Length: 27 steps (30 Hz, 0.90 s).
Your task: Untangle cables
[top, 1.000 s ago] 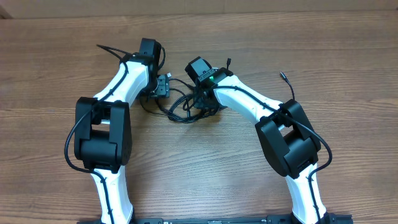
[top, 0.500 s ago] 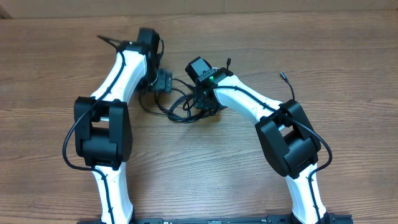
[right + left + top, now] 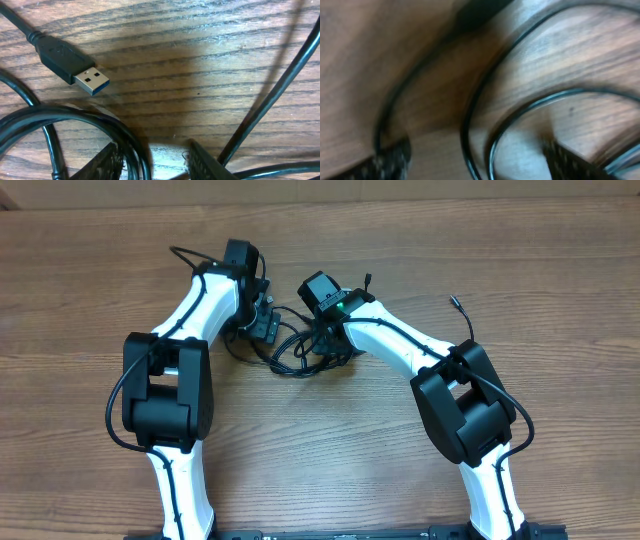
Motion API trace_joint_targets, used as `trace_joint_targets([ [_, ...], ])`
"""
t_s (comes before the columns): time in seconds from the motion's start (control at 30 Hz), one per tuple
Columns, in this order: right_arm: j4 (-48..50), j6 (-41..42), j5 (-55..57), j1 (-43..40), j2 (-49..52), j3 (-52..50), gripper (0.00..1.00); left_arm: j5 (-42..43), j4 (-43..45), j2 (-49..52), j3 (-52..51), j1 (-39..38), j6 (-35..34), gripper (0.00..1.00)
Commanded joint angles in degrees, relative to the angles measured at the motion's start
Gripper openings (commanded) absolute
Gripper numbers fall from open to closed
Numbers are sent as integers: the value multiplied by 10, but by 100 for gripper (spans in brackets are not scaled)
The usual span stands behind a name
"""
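The cables (image 3: pixel 291 356) lie as a tangle of thin black loops on the wooden table (image 3: pixel 420 240), between my two grippers. My left gripper (image 3: pixel 267 324) hovers at the tangle's left side. Its view is blurred, but its jaws stand wide open (image 3: pixel 477 161), with two cable strands (image 3: pixel 470 100) running across the gap between them. My right gripper (image 3: pixel 322 346) is down on the tangle's right side. Its jaws (image 3: pixel 156 162) stand partly open, with a cable bundle (image 3: pixel 65 111) passing just inside the left finger (image 3: pixel 107 162). A black USB plug (image 3: pixel 75 65) with a blue insert lies loose ahead.
Both white arms reach in from the near edge, their black elbows (image 3: pixel 165 395) (image 3: pixel 465 405) standing on either side of the tangle. Another black cord (image 3: pixel 280 85) crosses diagonally at the right of the right wrist view.
My left gripper swung slightly away from the tangle, then came back down beside it. My right arm and the cables have stayed put.
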Motion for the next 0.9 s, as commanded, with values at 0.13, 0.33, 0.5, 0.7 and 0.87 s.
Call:
trace_joint_targets([
  [0.13,-5,0,30,-10,15,-24,40,-134,73,5,-77,4,-107,85],
  [0.33,-5,0,30,-10,15,-24,40,-244,56,5,-86,29,-256,86],
  [0.5,-5,0,30,-10,15,-24,40,-189,51,5,-99,90,-272,87],
  [0.7,-5,0,30,-10,15,-24,40,-153,39,5,-115,149,-272,91],
  [0.87,-5,0,30,-10,15,-24,40,-111,41,5,-130,188,-272,100],
])
